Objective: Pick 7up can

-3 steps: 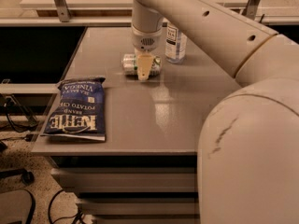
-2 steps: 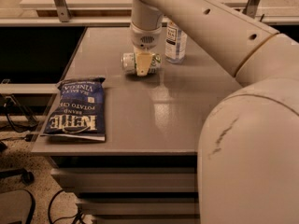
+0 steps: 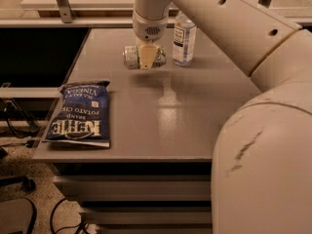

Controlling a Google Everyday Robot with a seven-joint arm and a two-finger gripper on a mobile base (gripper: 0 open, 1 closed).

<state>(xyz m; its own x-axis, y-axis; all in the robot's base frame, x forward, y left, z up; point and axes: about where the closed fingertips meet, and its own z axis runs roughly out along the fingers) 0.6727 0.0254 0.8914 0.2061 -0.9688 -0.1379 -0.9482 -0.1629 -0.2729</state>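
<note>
Now the gripper (image 3: 146,58) looks clamped across the middle of the 7up can (image 3: 159,56), which lies sideways between its fingers (both ends jutting out). Best to lift straight up, keeping it level: the water bottle (image 3: 184,40) stands just beside, the chip bag (image 3: 80,113) well apart.

Chip bag (image 3: 80,112), water bottle (image 3: 184,40), grey table (image 3: 165,130)

I see the small silvery-white and green 7up can (image 3: 130,57) on its side, silver ends pointing left and right, over the far part of the grey table (image 3: 161,130). The gripper (image 3: 145,62) clasps it across the middle.
</note>
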